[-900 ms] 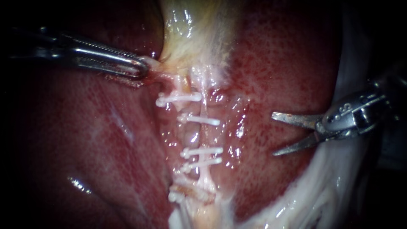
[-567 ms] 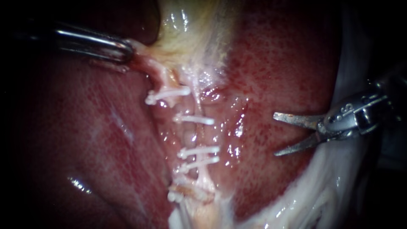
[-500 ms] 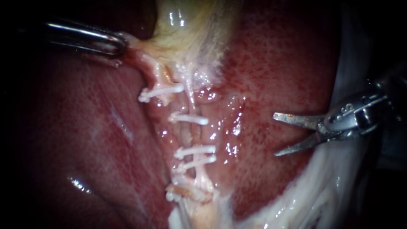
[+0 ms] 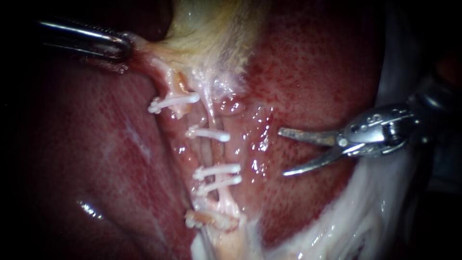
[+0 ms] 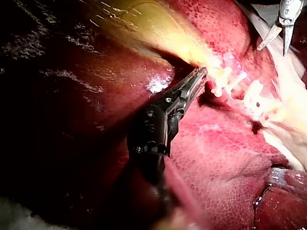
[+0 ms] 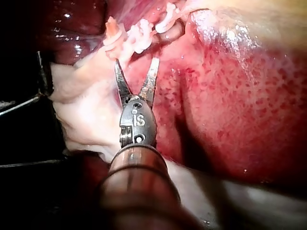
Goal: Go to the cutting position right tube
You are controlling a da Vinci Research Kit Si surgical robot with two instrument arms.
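The right tube [image 4: 216, 151] is a thin, pale, glistening strand. It runs down the middle of the endoscope view from the yellowish gallbladder [image 4: 216, 33] toward the lower edge, lying in a wet groove of the liver [image 4: 313, 72]. Three white clips [image 4: 208, 133] cross it — one higher up, two close together lower down — with a bare stretch of tube between them. Further clips sit on pale stubs just to its left, above and below. The right instrument [image 4: 282, 151] comes in level with that bare stretch, over the liver. Its two blade-like jaws are spread wide and hold nothing, and their tips point at the tube but stand apart from it. The left instrument [image 4: 126, 44] has its jaws pressed together on a fold at the gallbladder's lower edge, pinching it taut toward the upper left. The liver is dark red, finely speckled and shiny; white fibrous tissue [image 4: 365, 216] lies along its lower right edge — beyond that everything is dark.
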